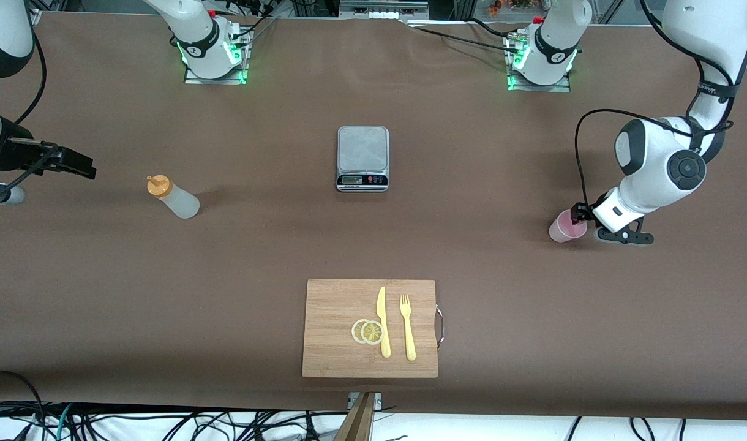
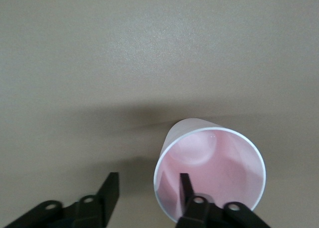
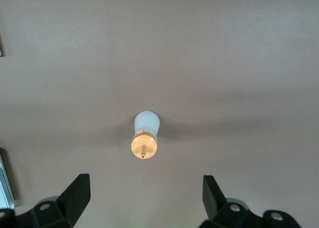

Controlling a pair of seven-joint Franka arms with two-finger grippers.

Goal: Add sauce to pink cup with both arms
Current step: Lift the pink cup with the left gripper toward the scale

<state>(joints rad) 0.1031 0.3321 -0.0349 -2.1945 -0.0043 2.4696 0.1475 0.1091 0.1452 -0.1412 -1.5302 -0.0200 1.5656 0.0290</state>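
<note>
Pouring not yet begun, nothing lifted. Nearest the front camera, rectangular bamboo cutting board (image 1: 334, 306) bearing two lemon slices (image 1: 367, 331), a yellow plastic knife (image 1: 382, 321) and fork (image 1: 407, 326). Farther up, toward the left arm's end, small pale pink plastic tumbler (image 1: 564, 227), upright and empty, with left gripper (image 2: 149, 188) spread, one finger inside the rim, one outside. Toward the right arm's end, translucent whitish squeeze bottle with orange cap (image 1: 172, 196), standing untouched; right gripper (image 3: 146, 192) spread wide above it. Farthest, grey digital kitchen scale (image 1: 362, 157).
</note>
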